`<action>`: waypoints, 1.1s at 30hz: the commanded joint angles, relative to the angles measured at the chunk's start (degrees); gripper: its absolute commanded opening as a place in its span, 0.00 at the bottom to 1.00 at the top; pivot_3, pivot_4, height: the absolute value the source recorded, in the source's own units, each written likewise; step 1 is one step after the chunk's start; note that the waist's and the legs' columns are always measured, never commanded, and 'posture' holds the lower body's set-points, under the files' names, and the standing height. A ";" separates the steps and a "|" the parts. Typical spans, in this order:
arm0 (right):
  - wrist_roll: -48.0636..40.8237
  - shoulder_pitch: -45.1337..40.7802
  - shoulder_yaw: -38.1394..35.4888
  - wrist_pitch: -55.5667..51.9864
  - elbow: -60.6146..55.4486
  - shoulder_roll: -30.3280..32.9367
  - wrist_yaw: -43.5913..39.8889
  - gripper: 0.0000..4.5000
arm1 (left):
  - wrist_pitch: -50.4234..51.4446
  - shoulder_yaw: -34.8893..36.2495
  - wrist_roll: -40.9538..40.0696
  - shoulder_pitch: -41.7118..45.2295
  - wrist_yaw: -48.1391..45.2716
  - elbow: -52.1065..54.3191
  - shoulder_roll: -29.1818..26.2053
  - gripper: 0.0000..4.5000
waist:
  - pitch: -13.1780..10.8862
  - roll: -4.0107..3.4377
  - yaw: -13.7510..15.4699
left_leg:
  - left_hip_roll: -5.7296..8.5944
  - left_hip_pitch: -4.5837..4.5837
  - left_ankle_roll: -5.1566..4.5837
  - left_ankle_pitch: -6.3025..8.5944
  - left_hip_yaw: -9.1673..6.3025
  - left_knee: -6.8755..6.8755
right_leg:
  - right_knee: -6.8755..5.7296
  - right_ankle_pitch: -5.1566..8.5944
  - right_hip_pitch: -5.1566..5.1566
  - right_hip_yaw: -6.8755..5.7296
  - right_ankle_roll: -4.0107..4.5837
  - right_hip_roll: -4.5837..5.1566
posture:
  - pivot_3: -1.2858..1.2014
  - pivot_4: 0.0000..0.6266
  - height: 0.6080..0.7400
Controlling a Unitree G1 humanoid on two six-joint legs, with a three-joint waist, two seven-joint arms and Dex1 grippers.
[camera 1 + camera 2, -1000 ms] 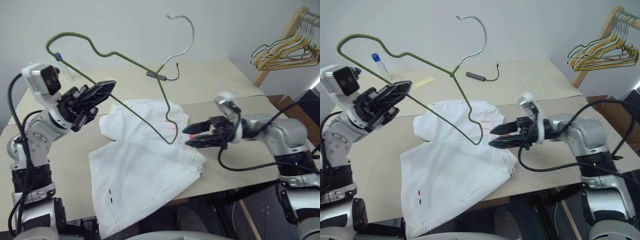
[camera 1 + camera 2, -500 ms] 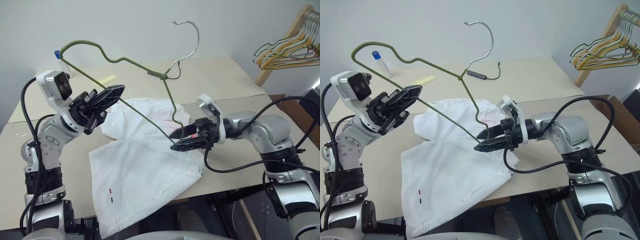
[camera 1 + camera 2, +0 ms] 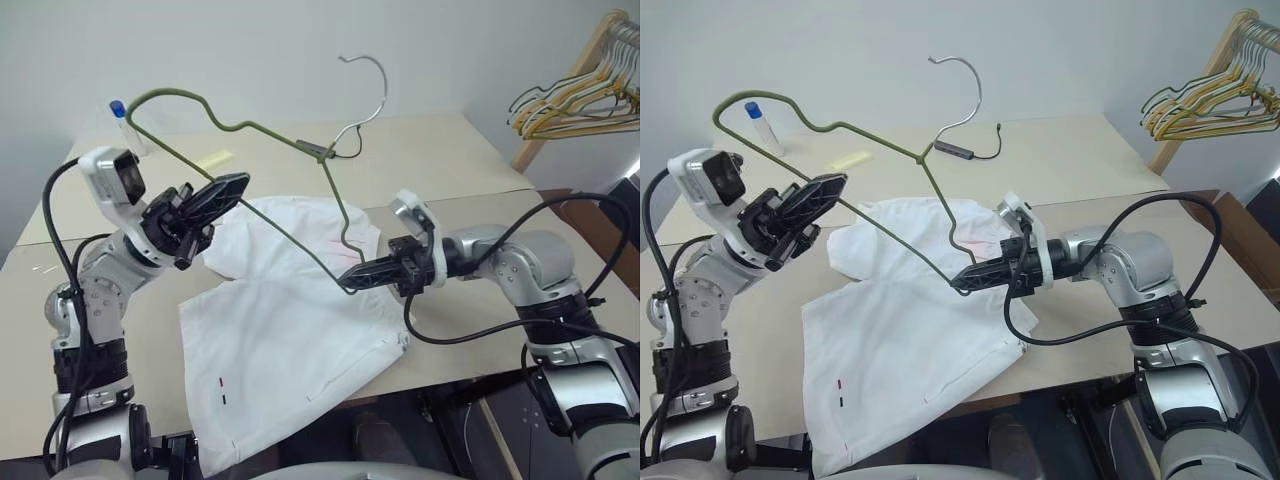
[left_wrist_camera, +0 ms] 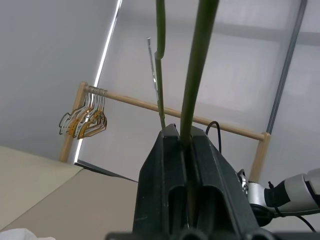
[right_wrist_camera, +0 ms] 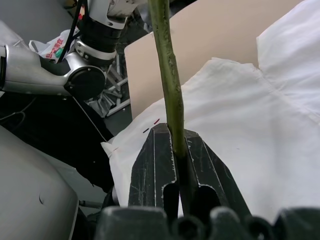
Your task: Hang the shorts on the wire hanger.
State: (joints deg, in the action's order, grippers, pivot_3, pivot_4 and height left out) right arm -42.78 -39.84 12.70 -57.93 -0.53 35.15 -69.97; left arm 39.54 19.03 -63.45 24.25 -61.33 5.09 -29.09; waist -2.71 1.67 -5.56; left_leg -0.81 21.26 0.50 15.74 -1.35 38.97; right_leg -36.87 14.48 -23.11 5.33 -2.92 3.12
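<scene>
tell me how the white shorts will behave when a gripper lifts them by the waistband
The shorts lie spread out flat on the table, one leg drooping over its front edge, so they will likely sag and hang limp. The thin cloth looks light. The gathered waistband probably bunches, giving something to pinch.

Mid-frame, the wire hanger (image 3: pixel 250 130) is held above the tabletop (image 3: pixel 450 160) — left gripper (image 3: pixel 225 190) clamps its long bar, right gripper (image 3: pixel 355 280) pinches its lower corner — over the white shorts (image 3: pixel 290 340) lying flat.
</scene>
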 commanded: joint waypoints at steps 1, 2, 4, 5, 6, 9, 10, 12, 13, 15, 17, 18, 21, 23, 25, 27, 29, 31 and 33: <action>-0.77 -0.32 -3.27 -0.78 -0.60 -0.80 2.12 0.00 | -2.12 -1.34 2.24 -0.23 0.23 1.05 0.99 0.06 | 0.00 0.00 0.00 | 0.00 0.00 0.00 0.00 0.00 0.00 | 0.00 0.00 0.00 0.00 0.00 0.00 | 0.49 0.00 1.00; -0.91 -0.22 -3.56 -0.80 -0.64 -0.89 2.44 0.00 | -2.32 -1.59 2.83 -0.31 0.77 0.81 1.23 0.12 | 0.00 0.00 0.00 | 0.00 0.00 0.00 0.00 0.00 0.00 | 0.00 0.00 0.00 0.00 0.00 0.00 | 0.49 0.00 1.00; -1.34 0.03 -4.26 -1.16 -0.78 -1.00 3.08 0.00 | -2.45 -2.19 4.08 -0.41 1.81 0.39 1.50 0.24 | 0.00 0.00 0.00 | 0.01 -0.01 0.00 0.00 0.00 0.00 | -0.01 0.00 0.00 0.01 0.01 0.00 | 0.49 0.00 1.00; -1.61 0.16 -4.64 -1.32 -0.83 -1.08 3.30 0.00 | -2.66 -2.62 4.80 -0.61 1.52 0.34 1.36 0.30 | 0.00 0.00 -0.01 | 0.01 0.00 0.00 0.00 0.00 0.01 | -0.01 -0.01 0.01 0.01 0.00 0.00 | 0.49 0.00 1.00; -1.90 0.37 -5.03 -1.47 -1.00 -1.09 3.48 0.00 | -2.70 -3.14 5.63 -0.89 1.51 0.47 1.10 0.37 | 0.00 0.00 -0.01 | 0.01 0.00 0.00 0.00 0.00 0.01 | -0.01 -0.01 0.01 0.01 0.00 0.00 | 0.49 0.00 1.00; -2.84 1.06 -6.69 -2.18 -1.79 -1.34 4.69 0.00 | -2.67 -5.39 9.76 -1.85 3.08 0.13 -0.02 0.58 | 0.00 0.00 -0.02 | 0.01 0.00 0.00 0.00 0.00 0.00 | -0.01 -0.01 0.00 0.01 0.01 0.00 | 0.49 0.00 1.00; -3.05 1.23 -7.14 -2.34 -2.01 -1.44 5.11 0.00 | -2.74 -6.08 11.24 -2.04 3.78 -0.03 -0.35 0.65 | 0.00 0.00 -0.02 | 0.01 0.00 0.00 0.00 0.00 0.00 | -0.01 -0.01 0.00 0.01 0.01 0.00 | 0.49 0.00 1.00; -3.74 1.86 -9.56 -3.64 -2.07 -1.35 7.57 0.00 | -5.33 -9.78 18.91 -3.86 4.16 -0.61 -3.21 0.80 | 0.00 -0.01 -0.11 | 0.01 -0.01 0.00 0.00 0.00 0.01 | -0.02 -0.01 0.00 0.01 0.01 0.00 | 0.49 0.00 1.00; -3.98 2.19 -10.49 -4.37 -2.20 -1.15 8.58 0.00 | -5.98 -10.48 20.57 -4.51 4.01 -0.78 -4.02 0.87 | 0.00 -0.02 -0.15 | 0.01 -0.03 0.00 0.00 0.02 0.00 | -0.03 -0.01 0.01 0.03 0.01 -0.01 | 0.49 0.00 1.00; -4.23 4.51 -12.79 -4.97 -3.34 1.22 9.18 0.00 | -7.64 -10.16 22.68 -5.81 3.74 -1.45 -5.40 0.99 | 0.00 -0.02 -0.08 | 0.01 -0.05 0.00 0.00 0.04 -0.01 | -0.05 -0.01 0.00 0.05 0.01 -0.02 | 0.49 0.00 1.00; -5.32 7.84 -15.13 -7.73 -4.64 5.14 9.35 0.00 | -8.75 -9.20 23.72 -6.89 3.09 -1.52 -6.62 0.99 | 0.00 -0.02 0.21 | 0.01 -0.01 0.00 0.00 0.02 -0.01 | -0.01 0.00 -0.01 0.02 0.01 -0.01 | 0.49 0.00 1.00; -5.89 8.98 -15.88 -8.94 -5.09 6.45 9.53 0.00 | -9.08 -9.07 24.05 -7.27 2.66 -1.34 -7.10 0.99 | 0.00 -0.02 0.37 | 0.02 0.03 0.00 0.00 0.02 0.00 | 0.01 0.00 -0.01 -0.02 0.00 0.02 | 0.49 0.00 1.00; -6.82 15.99 -17.90 -11.95 -7.61 14.27 6.95 0.00 | -12.97 -10.97 27.31 -9.88 -1.02 1.29 -9.89 0.99 | 0.00 -0.02 0.55 | 0.05 0.07 0.00 0.00 0.07 0.00 | 0.10 0.01 0.00 -0.01 -0.01 0.08 | 0.48 0.00 1.00; -7.62 20.58 -19.76 -12.56 -8.03 18.83 4.60 0.00 | -13.93 -12.17 28.39 -10.85 -2.30 2.73 -10.89 0.99 | 0.00 -0.02 0.65 | 0.05 0.07 0.00 0.00 0.12 0.00 | 0.12 0.01 0.00 0.00 -0.02 0.09 | 0.48 0.00 1.00; -7.76 24.34 -19.47 -13.77 -4.89 23.94 0.43 0.00 | -13.99 -12.87 28.15 -11.42 -3.56 4.16 -11.11 0.99 | 0.00 -0.02 0.61 | 0.04 0.02 -0.01 0.00 0.18 0.00 | 0.10 0.02 0.04 0.04 -0.03 0.08 | 0.48 0.00 1.00; -8.22 26.53 -17.94 -14.69 -1.57 27.80 -4.96 0.00 | -14.23 -13.32 28.16 -11.64 -4.16 4.99 -11.07 0.99 | 0.00 -0.02 0.45 | 0.01 -0.07 -0.01 0.00 0.25 0.01 | 0.11 0.12 0.09 0.08 -0.20 0.05 | 0.47 0.00 1.00; -7.90 27.18 -13.06 -17.80 4.54 32.21 -12.17 0.00 | -14.34 -14.08 28.41 -11.08 -4.22 4.97 -10.56 0.99 | 0.01 -0.04 0.04 | -0.02 -0.15 -0.02 0.00 0.32 0.02 | 0.10 0.21 0.16 0.11 -0.36 0.02 | 0.47 0.00 1.00; -5.89 27.12 -8.58 -17.81 9.01 34.79 -16.68 0.00 | -14.41 -14.62 28.62 -10.73 -4.23 4.90 -10.20 0.99 | 0.01 -0.05 -0.34 | -0.07 -0.28 -0.02 0.00 0.34 0.01 | 0.12 0.25 0.31 0.12 -0.42 -0.02 | 0.47 0.00 1.00; -2.48 25.23 -3.89 -16.88 14.08 35.38 -18.96 0.00 | -14.89 -15.34 29.30 -10.37 -4.44 4.55 -9.96 0.99 | 0.02 -0.05 -0.87 | -0.10 -0.31 -0.02 0.00 0.34 0.00 | 0.12 0.26 0.34 0.13 -0.43 -0.05 | 0.47 0.00 1.00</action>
State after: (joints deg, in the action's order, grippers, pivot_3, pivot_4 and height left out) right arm -46.39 -13.27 7.44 -75.42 12.07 69.85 -85.95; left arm 26.09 3.48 -34.25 12.73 -65.38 8.68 -38.92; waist -2.70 1.63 -6.44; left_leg -0.91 20.95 0.48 15.74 -1.01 38.98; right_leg -36.75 14.75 -22.78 5.46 -3.36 3.07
